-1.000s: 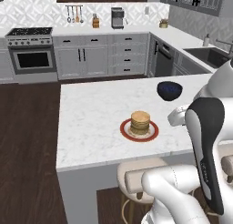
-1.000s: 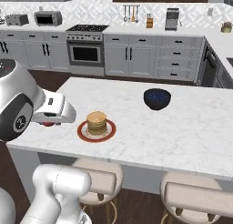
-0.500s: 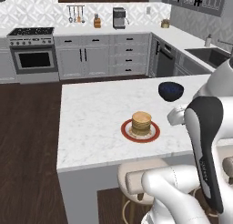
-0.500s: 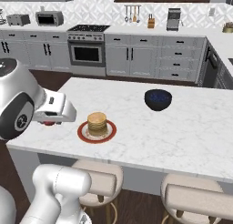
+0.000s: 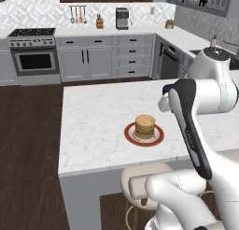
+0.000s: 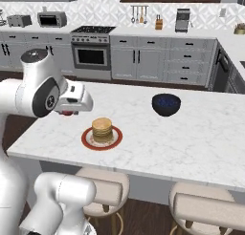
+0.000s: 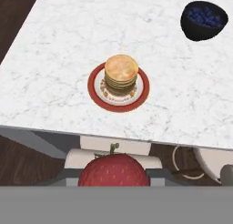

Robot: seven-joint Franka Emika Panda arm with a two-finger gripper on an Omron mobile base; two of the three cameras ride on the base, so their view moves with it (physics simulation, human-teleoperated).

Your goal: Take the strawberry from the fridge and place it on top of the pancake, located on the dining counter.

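Gripper [image 7: 113, 175] clamps the strawberry [image 7: 113, 169]; advance toward 12 o'clock until centred over the pancake [image 7: 121, 73], then lower.

Whole scene shifted in both base views, pancake [image 5: 145, 126] sliding slightly right, camera moved.

Your arm [image 5: 205, 131] consists of glossy white rounded shells with dark grey, near-black joint sections. Behind the pincer, one long link carries a black strip along its side. The lower links are thick, smooth white cylinders.
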